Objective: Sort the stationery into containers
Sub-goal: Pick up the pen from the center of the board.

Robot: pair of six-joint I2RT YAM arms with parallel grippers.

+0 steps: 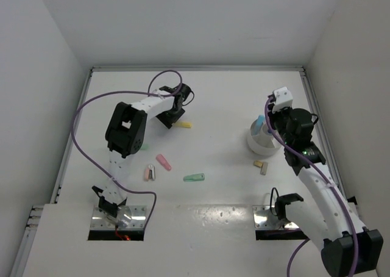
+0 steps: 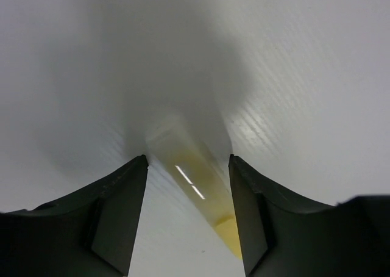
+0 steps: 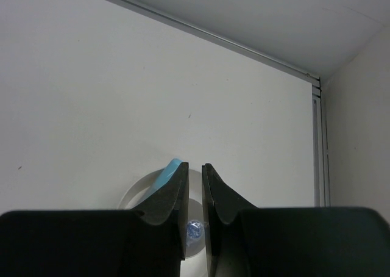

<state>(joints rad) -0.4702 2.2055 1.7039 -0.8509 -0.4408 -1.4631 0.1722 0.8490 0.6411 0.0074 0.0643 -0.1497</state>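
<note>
Left gripper (image 2: 187,162): jaws spread, straddling a yellow stick (image 2: 190,182) lying on the counter (image 2: 304,75). Right gripper (image 3: 194,167): jaws nearly together above the white tub (image 3: 141,191); cannot tell whether they pinch anything. A blue stick (image 3: 171,169) leans inside the tub. A green stick (image 1: 194,177) lies loose mid-counter.

Six sticks show: one yellow stick (image 1: 182,124), a first pink stick (image 1: 163,161) and a second pink stick (image 1: 149,172), one green stick (image 1: 194,177) with another green piece (image 1: 142,146) half hidden beside the left arm (image 1: 125,130), and one blue stick (image 1: 261,122). There is one tub (image 1: 259,146), with what looks like one bottle (image 3: 194,229) in it. What seem to be two tan pieces (image 1: 261,166) lie touching, and there are two arms, counting the right arm (image 1: 317,185).
</note>
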